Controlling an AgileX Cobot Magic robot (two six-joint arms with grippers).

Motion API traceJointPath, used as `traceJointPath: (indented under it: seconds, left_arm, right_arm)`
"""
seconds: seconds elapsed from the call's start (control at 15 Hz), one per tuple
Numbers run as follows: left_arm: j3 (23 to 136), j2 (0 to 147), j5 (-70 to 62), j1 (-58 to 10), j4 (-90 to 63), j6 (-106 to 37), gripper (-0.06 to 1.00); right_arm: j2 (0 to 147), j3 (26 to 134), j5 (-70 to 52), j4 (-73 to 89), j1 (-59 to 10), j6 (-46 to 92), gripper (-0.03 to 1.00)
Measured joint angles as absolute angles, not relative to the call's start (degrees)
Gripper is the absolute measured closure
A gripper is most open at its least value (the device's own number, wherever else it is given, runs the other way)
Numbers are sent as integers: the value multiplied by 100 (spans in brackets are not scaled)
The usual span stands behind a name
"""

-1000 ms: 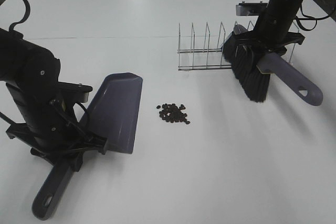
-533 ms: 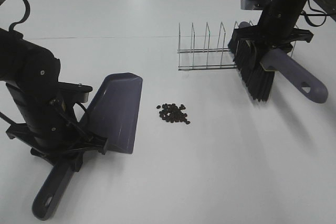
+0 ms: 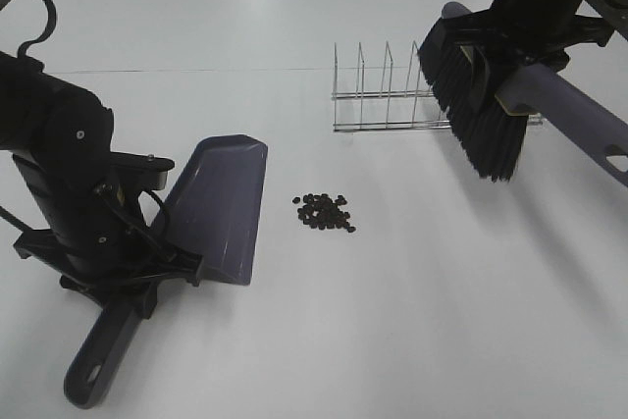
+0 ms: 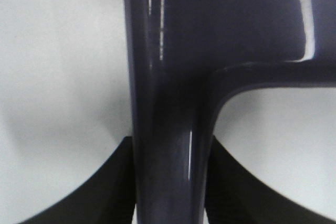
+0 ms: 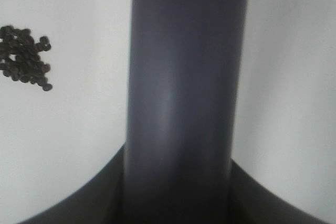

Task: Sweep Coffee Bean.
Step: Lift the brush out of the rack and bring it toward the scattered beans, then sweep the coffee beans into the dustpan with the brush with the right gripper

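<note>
Beans (image 3: 323,212) lie in 1 small pile on the surface (image 3: 392,331), just beside the dustpan (image 3: 221,205) mouth. Left jaws squeeze the dustpan handle; right jaws squeeze the brush (image 3: 481,105), high and far from the dustpan. Land it past the pile, then push slowly toward the dustpan.

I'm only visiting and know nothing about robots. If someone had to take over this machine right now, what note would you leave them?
The left gripper is shut on the handle of the dustpan, which sits on the table just left of the pile.
The right gripper is shut on the handle of the brush, held up in front of the wire rack; its bristles appear clear of the table.
The coffee beans lie in one small pile between the two tools, touching neither.
Done: both tools grasped.
Left: lower the brush to the right of the pile and sweep the beans into the dustpan; none are in it.
</note>
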State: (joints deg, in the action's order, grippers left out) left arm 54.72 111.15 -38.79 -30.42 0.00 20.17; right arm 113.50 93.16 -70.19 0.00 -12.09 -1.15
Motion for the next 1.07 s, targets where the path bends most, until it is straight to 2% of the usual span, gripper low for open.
traceJointPath:
  seconds: [0.07,0.2,0.67,1.07]
  left_arm:
    - [5695,11253,-3971,-3042,0,2011,62]
    - [5890,11402,-4120,-3042,143,1977,62]
    - [6142,11625,-4303,-3042,241,1513,62]
    - [6148,11631,-4269,-3042,264,1301,62]
  right_arm:
    - [11362,9202,-7019,-871,-1759,-602,67]
    - [11419,9087,-7013,-1381,-2114,-957,67]
    - [12003,8967,-7007,-1318,-2223,-2005,67]
    - [12697,9007,-6984,-1255,-2951,-2624,67]
